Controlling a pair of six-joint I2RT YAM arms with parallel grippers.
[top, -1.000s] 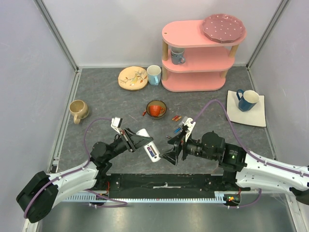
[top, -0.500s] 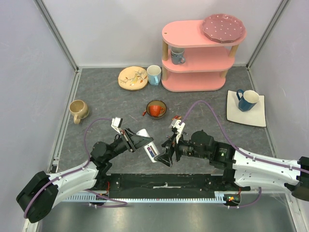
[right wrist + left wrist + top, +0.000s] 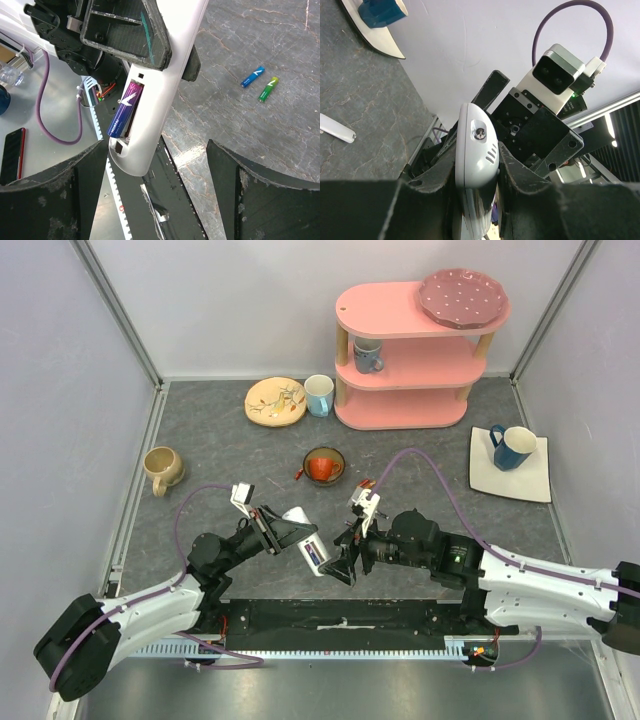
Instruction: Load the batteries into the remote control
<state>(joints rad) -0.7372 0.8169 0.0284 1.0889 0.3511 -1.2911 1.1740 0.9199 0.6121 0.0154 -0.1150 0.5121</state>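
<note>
The grey stone-look tabletop [image 3: 210, 450] sits inside pale walls framed with aluminium rails, both arm bases at its near edge. From the near left corner the left arm reaches forward and inward, forearm low and wrist turned toward the middle. The left gripper [image 3: 285, 528] is clamped tight on the white remote control [image 3: 314, 552], holding it off the table at a slant with its open back toward the other arm. From the near right the right arm stretches leftward almost level. The right gripper [image 3: 342, 552] faces the remote's free end with its fingers [image 3: 50, 200] spread wide and holding nothing. Its wrist view shows them on either side of the remote's rounded tip without touching. A blue-and-purple battery [image 3: 125, 110] lies in the open compartment. Just beyond the grippers, loose batteries [image 3: 368, 483] lie on the table, among them a blue one [image 3: 252, 76] and a green one [image 3: 267, 89] side by side. Past these stands a dark-rimmed bowl [image 3: 323, 466] with something orange inside, and well to the left a beige mug [image 3: 162, 468]. To the right a blue mug [image 3: 513, 446] rests on a white square plate [image 3: 530, 480]. At the back are a floral plate [image 3: 275, 401], a white-and-blue cup [image 3: 318, 395] and a pink three-tier shelf [image 3: 410, 410] bearing a dotted pink plate [image 3: 462, 297].
</note>
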